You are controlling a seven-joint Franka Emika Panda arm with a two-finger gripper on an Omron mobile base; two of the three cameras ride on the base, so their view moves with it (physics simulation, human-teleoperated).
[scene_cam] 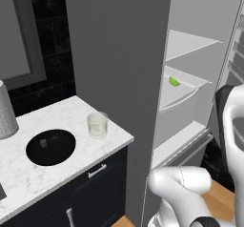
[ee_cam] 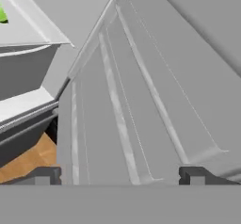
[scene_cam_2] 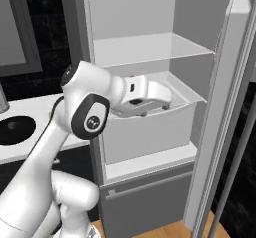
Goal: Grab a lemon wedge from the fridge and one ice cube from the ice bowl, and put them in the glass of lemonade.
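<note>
The fridge stands open, showing white shelves and a drawer. A tiny yellow-green lemon wedge lies on the ledge above the drawer and shows at the top left edge of the hand view. My gripper hovers out in front of the fridge, open, with nothing between its fingertips; it points toward the door's inner wall. On the marble counter, the black ice bowl holds a pale ice cube. The glass of lemonade stands to the bowl's right.
A grey cylinder stands at the counter's left. The fridge door hangs open on the right with ribbed inner shelves. Dark navy cabinets sit under the counter. Wooden floor shows below.
</note>
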